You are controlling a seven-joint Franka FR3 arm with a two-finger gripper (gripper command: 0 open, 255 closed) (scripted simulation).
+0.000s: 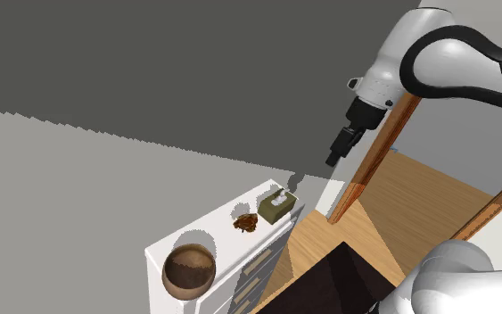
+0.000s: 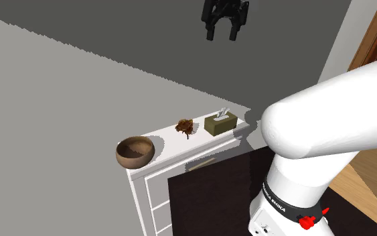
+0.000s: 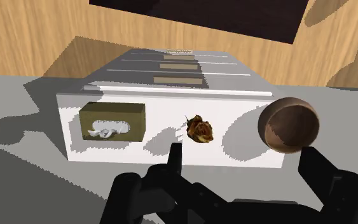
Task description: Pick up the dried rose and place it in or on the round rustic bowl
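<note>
The white Franka arm point(image 1: 458, 55) reaches up and to the shoulder view's left, its forearm bent over so the wrist points down and away from the stand. The all-black two-finger claw point(image 1: 333, 161) hangs high in the air, well apart from everything on the furniture below. In the second exterior view the claw point(image 2: 221, 33) sits near the top edge with its two fingers spread. The wrist view shows the same, with the claw point(image 3: 244, 159) wide and nothing between its fingers point(image 3: 176, 158).

Below stands a white chest of drawers point(image 1: 222, 234) against a plain grey wall point(image 1: 106, 134). On its top, roughly in the middle, lies the small brown dried rose point(image 1: 245, 221), resting on the white surface and touching neither neighbour. Towards the shoulder view's lower left, at the end of the top, sits the round brown wooden bowl point(image 1: 189, 270), upright and holding nothing that can be seen. On the rose's other side is an olive-green rectangular tissue box point(image 1: 277, 205) with a white tissue poking out of its slot.

In the second exterior view the bowl point(image 2: 135, 151), the rose point(image 2: 185, 126) and the tissue box point(image 2: 220, 123) run in a row along the chest's top point(image 2: 167, 151). In the wrist view the rose point(image 3: 200, 129) lies between the tissue box point(image 3: 112, 122) and the bowl point(image 3: 290, 125), beyond the left finger's tip.

A light wooden floor point(image 1: 418, 205) spreads beside the chest.
</note>
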